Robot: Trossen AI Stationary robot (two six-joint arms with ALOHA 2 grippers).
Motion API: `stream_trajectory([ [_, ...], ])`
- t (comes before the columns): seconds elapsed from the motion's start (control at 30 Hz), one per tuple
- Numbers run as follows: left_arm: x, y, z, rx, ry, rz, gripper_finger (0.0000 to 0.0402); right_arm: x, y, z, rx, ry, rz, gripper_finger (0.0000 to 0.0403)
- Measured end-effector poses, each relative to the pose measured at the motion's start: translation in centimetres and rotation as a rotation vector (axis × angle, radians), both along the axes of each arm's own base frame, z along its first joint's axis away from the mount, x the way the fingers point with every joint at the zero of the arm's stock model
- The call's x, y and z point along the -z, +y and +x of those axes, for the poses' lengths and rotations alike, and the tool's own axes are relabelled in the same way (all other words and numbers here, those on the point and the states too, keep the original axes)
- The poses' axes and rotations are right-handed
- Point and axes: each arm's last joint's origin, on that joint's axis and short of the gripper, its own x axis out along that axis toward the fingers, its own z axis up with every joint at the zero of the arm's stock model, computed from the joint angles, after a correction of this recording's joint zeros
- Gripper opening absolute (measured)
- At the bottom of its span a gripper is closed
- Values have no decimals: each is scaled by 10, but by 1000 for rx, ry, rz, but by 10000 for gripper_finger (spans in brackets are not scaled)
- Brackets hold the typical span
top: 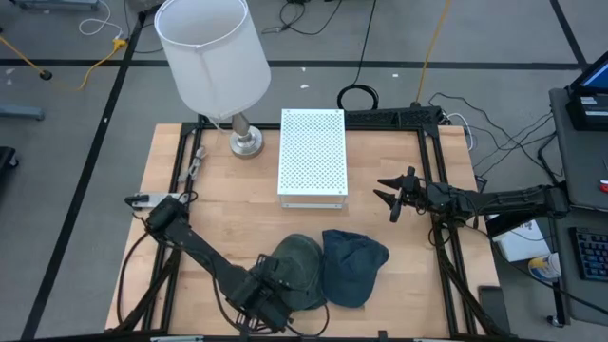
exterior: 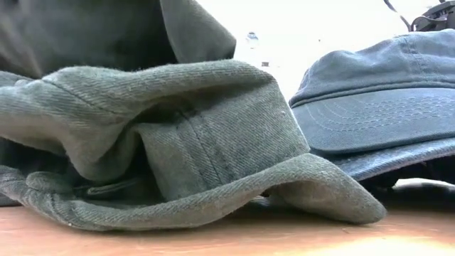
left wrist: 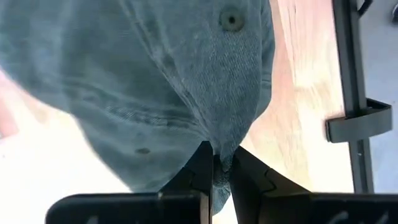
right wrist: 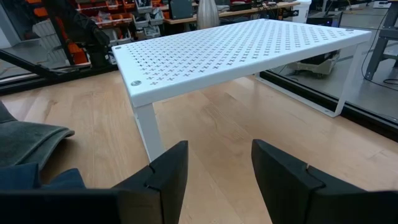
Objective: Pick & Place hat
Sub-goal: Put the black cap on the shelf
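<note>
A green hat (top: 302,269) lies near the table's front edge. A blue hat (top: 355,266) touches its right side. In the low view the green hat (exterior: 199,142) is crumpled, with its brim (exterior: 320,195) on the wood, and the blue hat (exterior: 384,107) sits behind it. My left gripper (top: 270,296) stands over the green hat's near left part, pointing down and shut on its cloth. My right gripper (top: 394,197) hovers open at the table's right side, clear of both hats. It faces the white shelf (right wrist: 236,50). My left gripper pinches a raised fold of the green hat's crown (left wrist: 219,148) between its two fingers (left wrist: 198,163). It comes from above, pointing down. The cloth is drawn up into a ridge at the fingers. The hat's brim (exterior: 213,213) still lies on the table.
A white perforated shelf (top: 313,157) stands at the middle back. A lamp with a white shade (top: 211,52) stands at the back left. A black frame rail (left wrist: 354,93) runs along the table's edge. Bare wood (top: 228,209) lies left of the shelf.
</note>
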Motion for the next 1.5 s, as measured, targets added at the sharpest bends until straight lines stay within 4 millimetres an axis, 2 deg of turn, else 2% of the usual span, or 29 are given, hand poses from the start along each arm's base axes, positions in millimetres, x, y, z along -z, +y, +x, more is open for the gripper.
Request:
stream_trajectory([
  [0.4, -75, 34, -34, -43, -144, -68, 26, 0, 0, 0, 0, 0, 0, 169],
  [0.63, -129, 61, -72, -66, -269, -169, 26, 0, 0, 0, 0, 0, 0, 169],
  [0.87, -167, 88, -109, -66, -373, -263, 26, 0, 0, 0, 0, 0, 0, 169],
  [1.13, -188, 106, -133, -65, -448, -314, 26, 0, 0, 0, 0, 0, 0, 169],
  [1.3, -189, 110, -133, -27, -475, -279, 26, 0, 0, 0, 0, 0, 0, 169],
  [1.5, -189, 122, -126, -59, -501, -232, 26, -5, 0, 1, 5, -67, 29, 169],
])
